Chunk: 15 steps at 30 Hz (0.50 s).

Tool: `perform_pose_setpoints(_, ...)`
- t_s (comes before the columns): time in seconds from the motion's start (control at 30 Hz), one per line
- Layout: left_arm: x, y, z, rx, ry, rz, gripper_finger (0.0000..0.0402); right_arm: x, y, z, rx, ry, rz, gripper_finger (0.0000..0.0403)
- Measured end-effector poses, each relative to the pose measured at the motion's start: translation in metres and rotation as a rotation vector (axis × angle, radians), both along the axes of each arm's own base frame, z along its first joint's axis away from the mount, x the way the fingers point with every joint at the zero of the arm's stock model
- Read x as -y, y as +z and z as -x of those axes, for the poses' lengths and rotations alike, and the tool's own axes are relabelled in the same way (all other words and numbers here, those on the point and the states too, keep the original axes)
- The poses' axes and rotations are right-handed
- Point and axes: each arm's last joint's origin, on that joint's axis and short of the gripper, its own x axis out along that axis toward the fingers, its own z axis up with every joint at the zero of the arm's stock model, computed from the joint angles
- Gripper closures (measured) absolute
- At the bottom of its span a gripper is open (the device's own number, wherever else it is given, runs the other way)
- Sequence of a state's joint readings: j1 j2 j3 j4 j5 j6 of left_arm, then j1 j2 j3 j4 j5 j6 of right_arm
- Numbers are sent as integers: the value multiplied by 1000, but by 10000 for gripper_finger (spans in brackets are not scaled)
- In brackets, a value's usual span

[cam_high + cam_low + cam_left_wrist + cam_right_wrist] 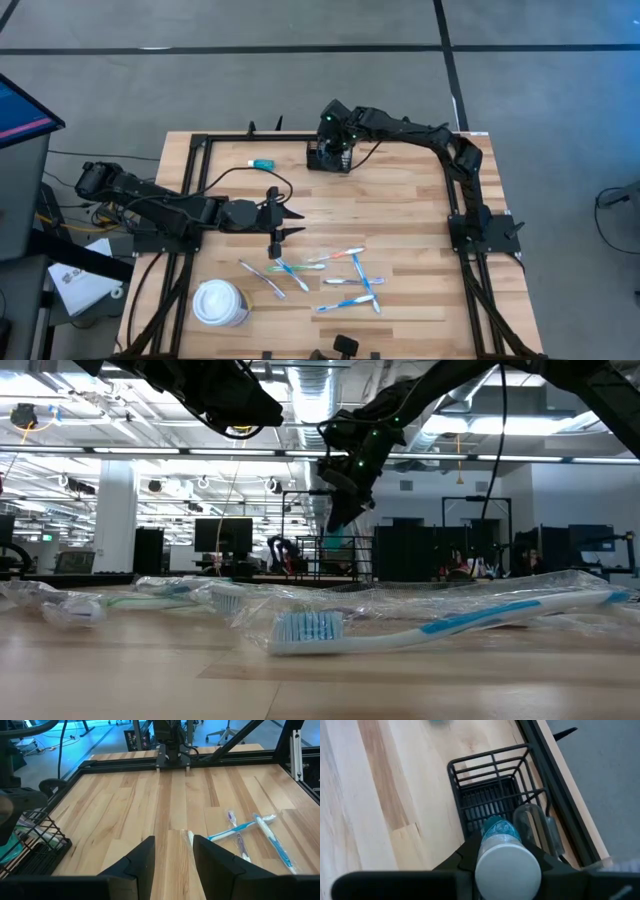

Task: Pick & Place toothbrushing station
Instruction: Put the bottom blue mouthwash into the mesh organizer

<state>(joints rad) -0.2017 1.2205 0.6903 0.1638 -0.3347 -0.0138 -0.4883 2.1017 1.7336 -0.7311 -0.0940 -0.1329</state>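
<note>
Here the right gripper [507, 865] is clamping a capped tube [506, 862] over the far-side toothbrushing station [495, 790], seemingly to drop it in; the left gripper [172, 855] is waiting, fingers apart, near the toothbrushes [345, 280].

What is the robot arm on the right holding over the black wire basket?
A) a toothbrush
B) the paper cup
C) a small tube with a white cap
C: the right gripper clamps a white-capped tube just above the black wire basket.
</note>
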Motion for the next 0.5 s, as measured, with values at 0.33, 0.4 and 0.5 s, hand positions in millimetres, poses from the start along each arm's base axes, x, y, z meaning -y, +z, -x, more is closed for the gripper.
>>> perform_pose_setpoints(0.33,0,0,0,-4,0,-1,276,0,-5,-1,26,-19,13,332)
perform_pose_setpoints(0.4,0,0,0,-4,0,-1,276,0,-9,0,21,-24,18,332)
perform_pose_setpoints(0.5,0,0,0,-3,0,-1,276,0,-9,0,17,-25,21,332)
